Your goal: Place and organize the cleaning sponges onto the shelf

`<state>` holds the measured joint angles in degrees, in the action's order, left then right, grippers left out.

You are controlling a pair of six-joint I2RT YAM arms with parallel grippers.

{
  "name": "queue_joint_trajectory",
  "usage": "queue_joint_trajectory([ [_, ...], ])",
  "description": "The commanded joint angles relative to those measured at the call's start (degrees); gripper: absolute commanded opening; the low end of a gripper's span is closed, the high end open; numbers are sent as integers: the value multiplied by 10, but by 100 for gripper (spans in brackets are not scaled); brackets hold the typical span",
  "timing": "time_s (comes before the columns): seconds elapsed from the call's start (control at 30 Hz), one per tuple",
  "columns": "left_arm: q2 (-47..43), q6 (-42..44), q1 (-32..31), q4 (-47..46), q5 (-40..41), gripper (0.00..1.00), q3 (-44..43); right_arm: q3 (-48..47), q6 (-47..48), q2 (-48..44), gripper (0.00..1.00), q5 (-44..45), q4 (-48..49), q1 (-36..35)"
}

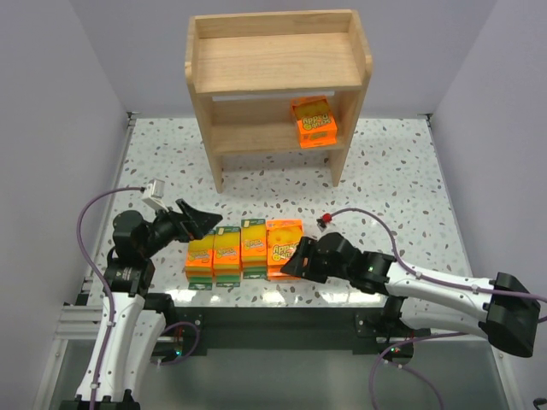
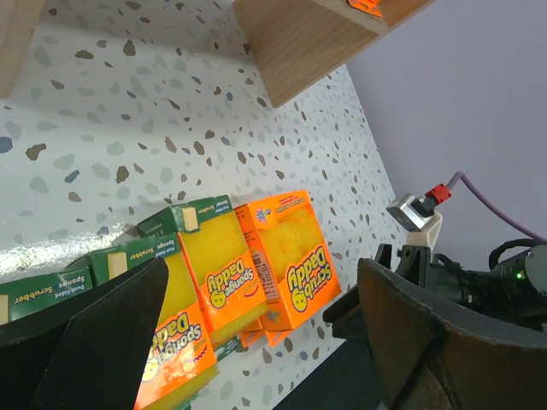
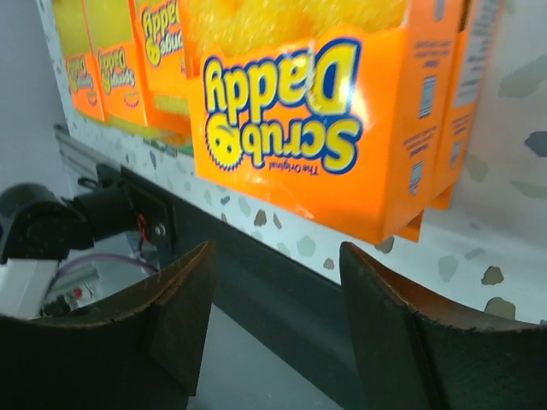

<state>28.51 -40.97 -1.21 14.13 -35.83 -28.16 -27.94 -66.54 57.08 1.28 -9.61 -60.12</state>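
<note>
Speckled worktop (image 1: 410,171) suggested little was done: one sponge pack (image 1: 314,120) sat on the lower tier of the shelf (image 1: 273,64), the other sponge packs (image 1: 244,248) lay in a row by the near edge, and the left fingers (image 2: 102,333) and right fingers (image 3: 402,325) hung spread and empty.

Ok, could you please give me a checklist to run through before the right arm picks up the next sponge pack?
1. Right hand open: ok, fingers spread.
2. Orange Scrub Daddy pack between its fingers: not ok, it lies ahead of them.
3. Left hand away from that pack: ok, it is open by the yellow-and-green packs at the left.
4. Room on the shelf, lower tier: ok, only one orange pack sits there, at the right.
5. Number of orange packs stacked under the target: cannot tell.
</note>
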Motion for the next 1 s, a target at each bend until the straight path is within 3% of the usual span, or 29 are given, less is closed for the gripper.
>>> queue_joint_trajectory([
  [0.0,-2,-5,-1,-32,-13,97,5,3,-52,-2,62,97,27,-2],
  [0.13,-6,0,-1,-20,-13,98,0,-6,-55,-4,64,169,-9,-1],
  [0.37,-4,3,-1,-23,-11,98,6,-25,-49,26,69,213,-32,24],
  [0.67,-13,9,-1,4,-5,98,-15,-69,50,72,69,173,-16,150],
  [0.8,-27,10,-1,12,1,98,-15,-105,119,104,70,140,-12,167],
  [0.97,-41,16,-1,29,6,98,-8,-118,130,132,71,87,-17,172],
])
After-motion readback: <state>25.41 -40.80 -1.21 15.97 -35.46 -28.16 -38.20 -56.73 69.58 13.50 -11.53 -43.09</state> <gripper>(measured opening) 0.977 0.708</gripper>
